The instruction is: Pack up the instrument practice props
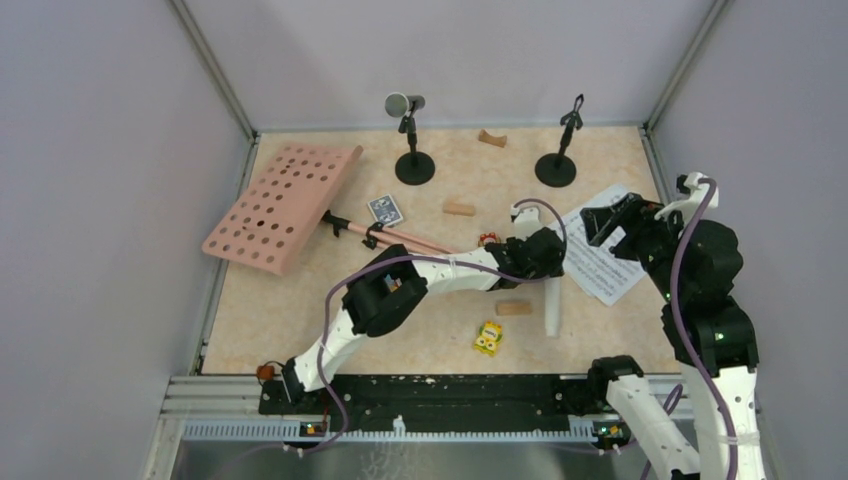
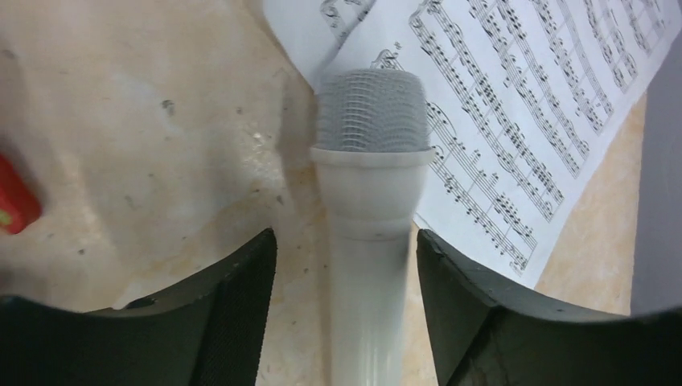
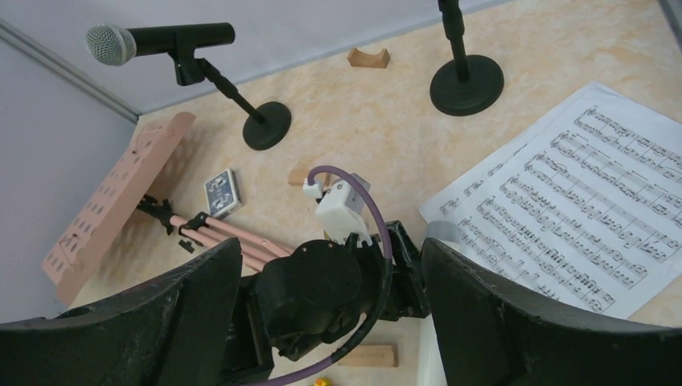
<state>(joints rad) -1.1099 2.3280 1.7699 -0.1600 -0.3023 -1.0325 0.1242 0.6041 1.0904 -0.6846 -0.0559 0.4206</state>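
Note:
The white microphone (image 1: 552, 310) lies on the table, its grille head touching the white sheet-music pages (image 1: 605, 272). My left gripper (image 1: 548, 262) is low over it. In the left wrist view the gripper (image 2: 346, 235) is open, with the microphone (image 2: 370, 121) between the fingers (image 2: 233, 314) and a gap on each side. My right gripper (image 1: 608, 222) hovers open and empty over the pages (image 3: 579, 201). The dark microphone (image 1: 403, 103) sits in one black holder (image 1: 415, 167); the other holder (image 1: 556, 168) is empty. The pink music desk (image 1: 283, 205) lies tilted at the left, its tripod legs (image 1: 400, 238) folded.
A blue card box (image 1: 385, 209) lies by the tripod legs. Wooden blocks (image 1: 514, 307) lie at the back (image 1: 491, 138), in the middle (image 1: 459, 208) and beside the left gripper. A yellow box (image 1: 488, 337) sits near the front. Grey walls enclose the table.

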